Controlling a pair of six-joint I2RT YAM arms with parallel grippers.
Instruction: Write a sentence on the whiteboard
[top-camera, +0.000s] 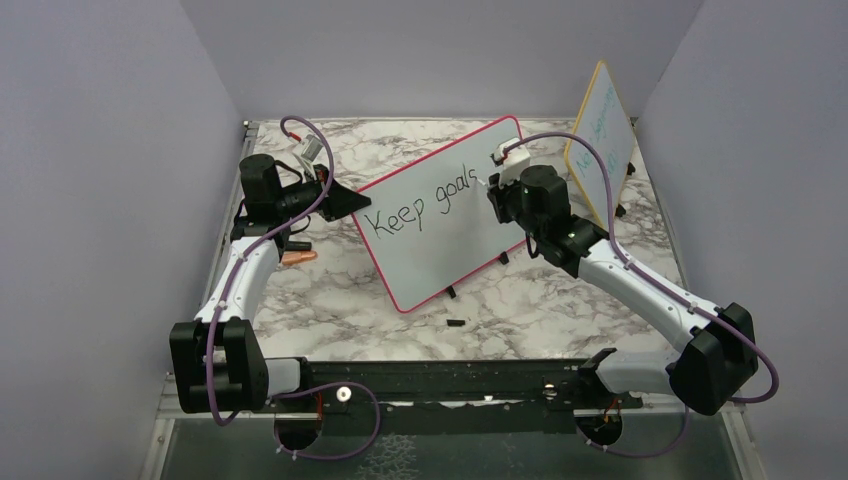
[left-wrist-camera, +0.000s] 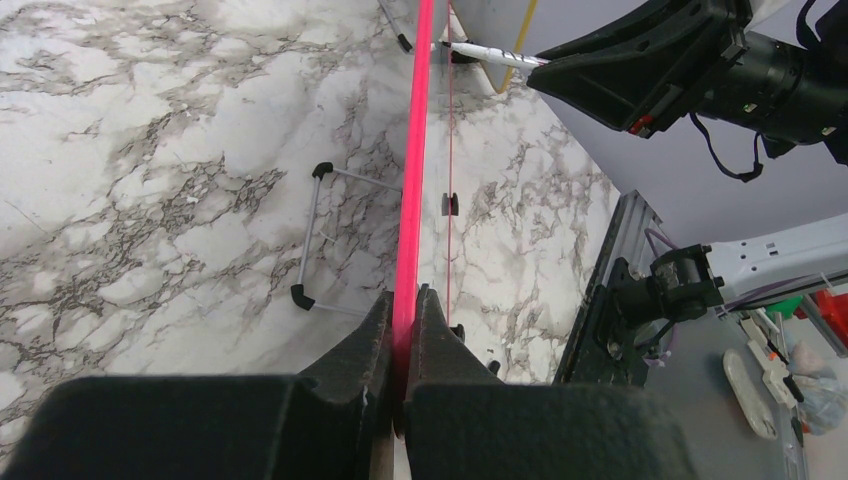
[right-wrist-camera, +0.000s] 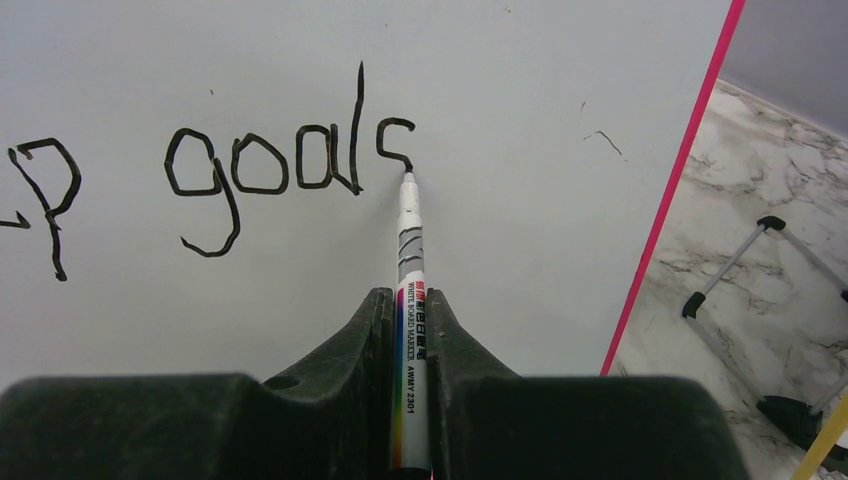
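Grey walls close in a marble-patterned bench (top-camera: 300, 300), seen from above with both arm bases along the bottom of the frame. At the centre of that view sits the whiteboard (top-camera: 440, 240), turned on a diagonal, its pink-red frame running from lower left to upper right. The sentence (top-camera: 425, 205) on it reads "Keep goals" in black, across the upper half of the board.

The left end effector (top-camera: 335, 200) is at centre left of the top view, its fingers pressed together on the whiteboard's left edge. In the left wrist view the pink frame runs edge-on up the middle of the picture and is pinched between the two black fingers (left-wrist-camera: 380, 330).

The right end effector (top-camera: 497, 185) is over the board's upper right part and pinches a whiteboard marker (right-wrist-camera: 410, 260) roughly level between its fingers. In the right wrist view the marker's tip touches the board at the lower end of the "s" in "goals".

A yellow-framed board (top-camera: 600, 130) with teal writing stands in the upper right of the top view, just beside the right arm.
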